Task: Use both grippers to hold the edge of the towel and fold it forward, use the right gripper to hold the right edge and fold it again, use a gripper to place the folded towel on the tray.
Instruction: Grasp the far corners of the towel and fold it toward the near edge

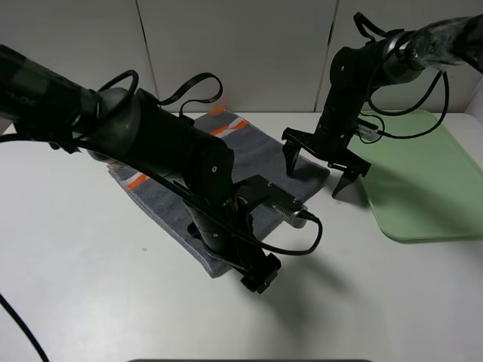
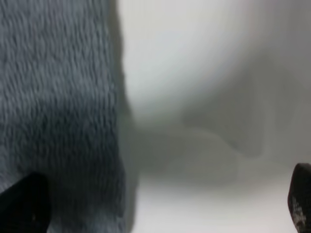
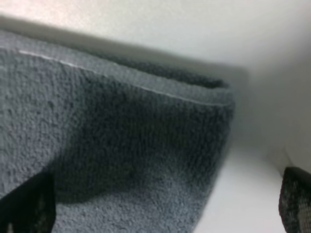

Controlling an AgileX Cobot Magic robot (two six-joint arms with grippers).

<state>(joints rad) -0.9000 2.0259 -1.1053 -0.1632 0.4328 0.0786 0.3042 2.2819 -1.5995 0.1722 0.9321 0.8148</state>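
Note:
The dark grey towel (image 1: 256, 151) lies askew on the white table, with orange-and-white stripes on its far and left ends. My left gripper (image 1: 256, 277) is low at the towel's near corner, mostly hidden under its own bulky arm. In the left wrist view (image 2: 160, 204) it is open, one fingertip (image 2: 24, 206) over the cloth (image 2: 58, 97), the other over bare table. My right gripper (image 1: 317, 172) is open above the towel's right corner. In the right wrist view (image 3: 160, 208) it straddles that corner (image 3: 121, 145), whose pale hem (image 3: 146, 87) shows. The pale-green tray (image 1: 430, 188) lies at the right.
The white table (image 1: 83, 286) extends in front and to the left of the towel. A white panelled wall (image 1: 241, 53) stands behind. The left arm's cables (image 1: 302, 249) loop over the towel's near side. The tray's near-left corner lies close to the right gripper.

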